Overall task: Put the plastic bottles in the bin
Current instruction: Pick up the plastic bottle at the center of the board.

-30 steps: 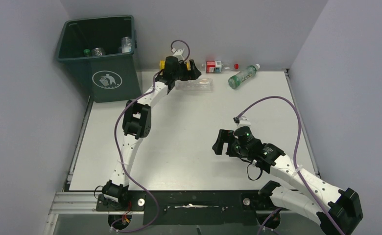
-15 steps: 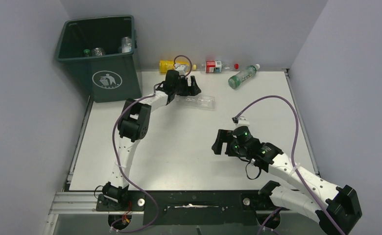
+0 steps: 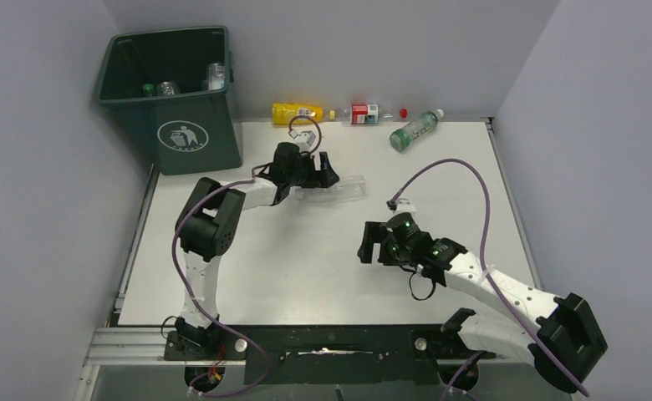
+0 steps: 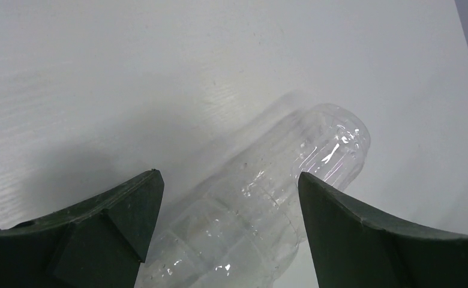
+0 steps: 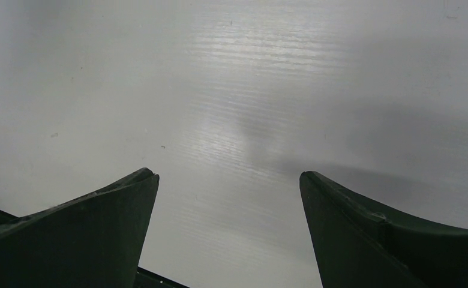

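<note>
A clear, label-less plastic bottle (image 3: 345,190) lies on its side on the white table, left of centre. My left gripper (image 3: 323,177) is open around its body; in the left wrist view the bottle (image 4: 315,150) fills the gap between the two dark fingers of that gripper (image 4: 230,175). The dark green bin (image 3: 176,125) stands at the far left corner with a few bottles (image 3: 215,75) inside. Along the back wall lie a yellow bottle (image 3: 297,112), a red-labelled bottle (image 3: 364,114) and a green-labelled bottle (image 3: 415,130). My right gripper (image 3: 371,242) (image 5: 228,174) is open over bare table.
Grey walls close in the table on the left, back and right. A purple cable (image 3: 465,171) loops above the right arm. The metal base rail (image 3: 331,344) runs along the near edge.
My left gripper has pulled back from the far wall toward the table's middle, and the clear bottle came along with it. The right gripper shifted slightly left.
</note>
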`<state>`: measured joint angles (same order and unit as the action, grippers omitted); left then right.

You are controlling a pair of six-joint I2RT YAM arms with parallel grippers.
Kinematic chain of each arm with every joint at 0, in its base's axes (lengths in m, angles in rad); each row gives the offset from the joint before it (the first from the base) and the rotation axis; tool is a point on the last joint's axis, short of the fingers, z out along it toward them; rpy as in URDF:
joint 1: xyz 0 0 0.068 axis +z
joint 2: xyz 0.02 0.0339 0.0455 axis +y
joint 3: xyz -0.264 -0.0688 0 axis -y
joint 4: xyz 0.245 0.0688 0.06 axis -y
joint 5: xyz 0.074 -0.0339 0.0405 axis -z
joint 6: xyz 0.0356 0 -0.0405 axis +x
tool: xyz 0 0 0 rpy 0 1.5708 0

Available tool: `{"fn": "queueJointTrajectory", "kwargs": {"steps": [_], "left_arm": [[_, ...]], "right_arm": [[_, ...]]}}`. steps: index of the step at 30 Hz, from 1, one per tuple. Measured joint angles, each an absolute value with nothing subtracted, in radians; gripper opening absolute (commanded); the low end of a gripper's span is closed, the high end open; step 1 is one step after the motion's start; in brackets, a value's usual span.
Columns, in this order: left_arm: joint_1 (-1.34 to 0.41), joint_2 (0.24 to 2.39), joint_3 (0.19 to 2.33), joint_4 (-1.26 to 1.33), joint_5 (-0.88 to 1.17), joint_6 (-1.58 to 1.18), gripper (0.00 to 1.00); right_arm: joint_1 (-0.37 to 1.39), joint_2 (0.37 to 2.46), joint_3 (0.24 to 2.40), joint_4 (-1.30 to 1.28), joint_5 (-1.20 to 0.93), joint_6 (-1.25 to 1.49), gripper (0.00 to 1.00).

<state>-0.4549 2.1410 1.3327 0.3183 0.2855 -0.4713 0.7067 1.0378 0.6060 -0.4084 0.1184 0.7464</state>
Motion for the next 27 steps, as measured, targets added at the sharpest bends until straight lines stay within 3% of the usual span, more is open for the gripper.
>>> {"fn": "queueJointTrajectory", "kwargs": {"steps": [14,27], "left_arm": [[-0.509,1.899,1.056,0.343,0.238,-0.498,0.83],[-0.649,1.811,0.992,0.326,0.169,-0.485,0.83]], "right_arm": [[0.717,1.343,0.626,-0.269,0.107,0.717,0.92],[0.551,1.373,0.672,-0.260,0.104,0.649,0.92]]}}
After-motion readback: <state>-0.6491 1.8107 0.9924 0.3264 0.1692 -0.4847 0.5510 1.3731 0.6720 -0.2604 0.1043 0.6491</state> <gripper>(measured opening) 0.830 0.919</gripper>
